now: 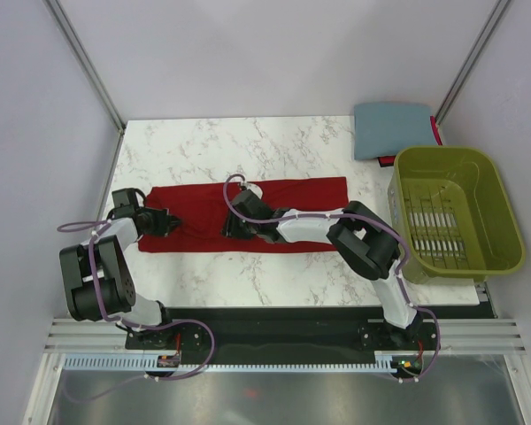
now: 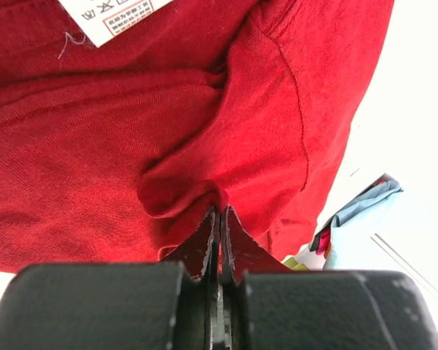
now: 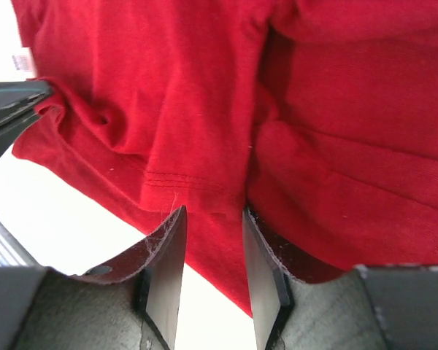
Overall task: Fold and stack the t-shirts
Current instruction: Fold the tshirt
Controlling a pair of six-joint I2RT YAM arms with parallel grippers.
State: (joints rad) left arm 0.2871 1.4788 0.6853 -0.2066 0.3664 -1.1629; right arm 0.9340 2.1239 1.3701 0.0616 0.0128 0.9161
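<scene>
**Desk:** What is nearest the arms?

**Photographer:** The left gripper [image 2: 220,211], jaws pressed together on a pinched-up fold at the left end of the dark red t-shirt [image 1: 310,199]. A white care label [image 2: 113,14] shows just beyond that fold in the left wrist view.

**Desk:** And the other arm?

**Photographer:** The right gripper [image 3: 213,215] reaches across to the middle of the shirt's near edge. Its fingers stand partly apart, with the stitched hem lying across the gap at their tips. They are not clamped on the cloth.

**Desk:** Where does the shirt lie?

**Photographer:** It lies in a long band, left to right, across the middle of the marble table [image 1: 203,146].

**Desk:** And farther back?

**Photographer:** To the right is an olive-green basket [image 1: 496,199], well apart from the red shirt. At the far right corner, just behind the basket, the slate blue-grey t-shirt [image 1: 391,128] lies folded flat.
</scene>
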